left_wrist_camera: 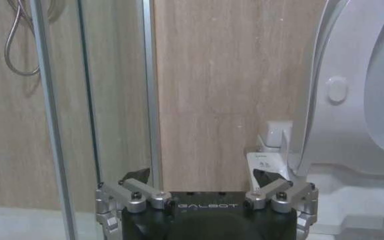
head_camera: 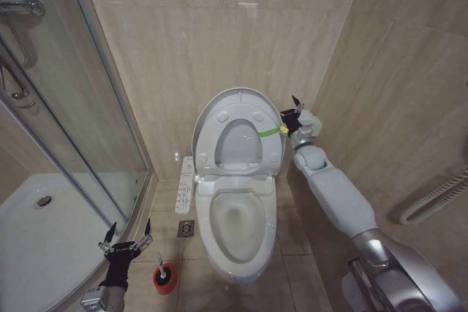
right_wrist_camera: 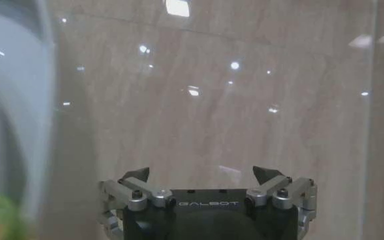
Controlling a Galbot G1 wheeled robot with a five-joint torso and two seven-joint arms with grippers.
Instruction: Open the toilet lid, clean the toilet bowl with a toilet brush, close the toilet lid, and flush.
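Lid up, brush waiting.
The right gripper (head_camera: pixel 295 118), fingers apart, sits beside the raised toilet lid (head_camera: pixel 235 107); the left gripper (head_camera: pixel 127 237), also spread, hovers near the toilet brush (head_camera: pixel 164 274), likely to grasp it.

A beige tiled floor (head_camera: pixel 292 235) carries the white toilet bowl (head_camera: pixel 238 242), with a small metal drain (head_camera: pixel 186 229) set into the tiles just beside it and the toilet brush (head_camera: pixel 164 277) standing in its red holder nearby
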